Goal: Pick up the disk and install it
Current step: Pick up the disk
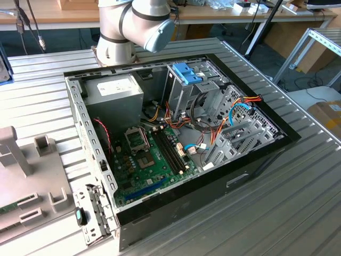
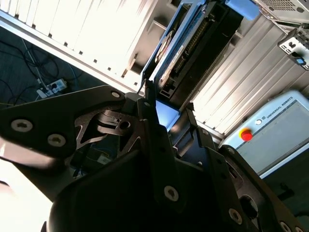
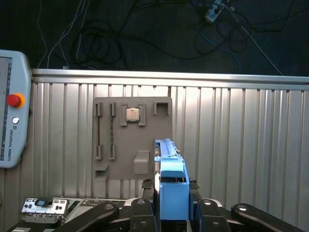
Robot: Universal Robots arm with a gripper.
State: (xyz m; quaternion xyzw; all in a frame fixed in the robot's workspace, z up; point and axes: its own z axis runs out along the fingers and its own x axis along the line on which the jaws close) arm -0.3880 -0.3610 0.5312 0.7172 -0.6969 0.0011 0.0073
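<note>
In both wrist views my gripper [image 3: 171, 194] [image 2: 169, 115] is shut on the disk. The disk [image 3: 170, 180] shows as a bright blue carrier frame standing on edge between the black fingers [image 3: 145, 208]. In the second wrist view the disk [image 2: 193, 46] reaches away from the jaws, with its grey-black body and connector row inside the blue frame. It is held in the air above the ribbed metal table [image 3: 231, 125]. In the exterior view the open computer case [image 1: 176, 133] lies on the table, with the arm's base [image 1: 133, 26] behind it.
Inside the case stands a blue-topped drive cage [image 1: 186, 74], with a motherboard [image 1: 149, 154], power supply [image 1: 114, 93] and loose cables [image 1: 234, 109]. A grey fixture plate [image 3: 133, 140] with a chip lies below the gripper. A teach pendant [image 3: 12, 121] is beside it.
</note>
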